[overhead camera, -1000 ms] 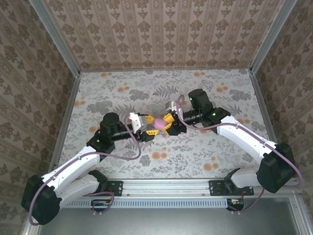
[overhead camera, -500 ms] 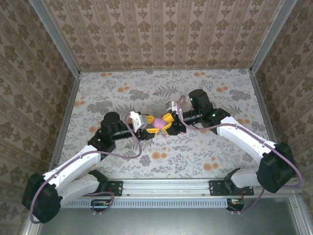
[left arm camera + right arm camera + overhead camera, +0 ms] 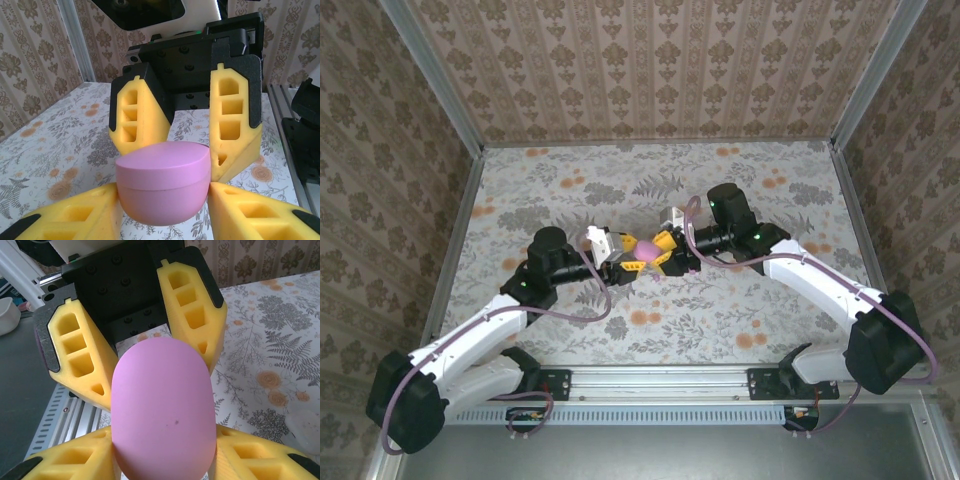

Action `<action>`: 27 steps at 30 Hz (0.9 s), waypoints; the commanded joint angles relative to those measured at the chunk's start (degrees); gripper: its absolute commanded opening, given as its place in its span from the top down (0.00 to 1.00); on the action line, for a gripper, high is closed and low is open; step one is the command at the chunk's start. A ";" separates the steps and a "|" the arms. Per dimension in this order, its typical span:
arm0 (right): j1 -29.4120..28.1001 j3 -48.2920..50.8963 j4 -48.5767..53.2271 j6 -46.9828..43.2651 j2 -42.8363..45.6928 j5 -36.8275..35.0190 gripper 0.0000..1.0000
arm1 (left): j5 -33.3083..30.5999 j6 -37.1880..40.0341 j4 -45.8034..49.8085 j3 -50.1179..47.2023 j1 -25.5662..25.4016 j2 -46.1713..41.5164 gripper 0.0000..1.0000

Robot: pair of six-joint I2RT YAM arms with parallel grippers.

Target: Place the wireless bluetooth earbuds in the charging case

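Note:
A closed pink charging case [image 3: 645, 248] hangs above the table's middle, gripped from both sides. My left gripper [image 3: 623, 266] is shut on it: in the left wrist view its yellow fingers [image 3: 90, 210] press the case [image 3: 162, 182] at left and right. My right gripper [image 3: 663, 250] is also shut on it. In the right wrist view the case [image 3: 162, 410] stands between that gripper's lower fingers [image 3: 75, 455], with the left gripper's fingers [image 3: 192, 310] behind. The lid seam is shut. The earbuds are out of view.
The flower-printed table [image 3: 740, 300] is walled by patterned panels and metal rails [image 3: 460, 220]. A pale translucent rounded object [image 3: 305, 422] lies on the table near the right wrist view's lower right edge. Both arms meet at the centre.
The left gripper's fingers have closed in a little onto the pink case. The right gripper keeps its hold, and both arms have barely shifted.

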State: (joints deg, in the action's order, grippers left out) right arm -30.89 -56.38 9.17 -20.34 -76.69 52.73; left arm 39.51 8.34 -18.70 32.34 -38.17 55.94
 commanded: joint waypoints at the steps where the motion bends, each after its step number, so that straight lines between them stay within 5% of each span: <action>1: -0.72 0.92 -3.23 0.42 1.36 -0.23 0.55 | 3.03 -0.71 -0.51 2.38 -0.87 -0.04 0.51; 18: -0.92 1.40 -3.73 0.17 2.22 -0.96 0.53 | 1.52 0.76 2.01 2.11 -0.87 -1.00 0.61; 27: -0.83 2.65 -3.61 1.00 3.76 -4.62 0.42 | -0.82 -0.87 -2.20 0.28 -0.63 -2.15 0.71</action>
State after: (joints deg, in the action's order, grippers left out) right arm -31.46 -54.65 6.61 -19.77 -74.72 49.74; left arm 39.09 8.49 -17.61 33.08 -38.61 55.09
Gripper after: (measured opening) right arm 0.577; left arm 0.357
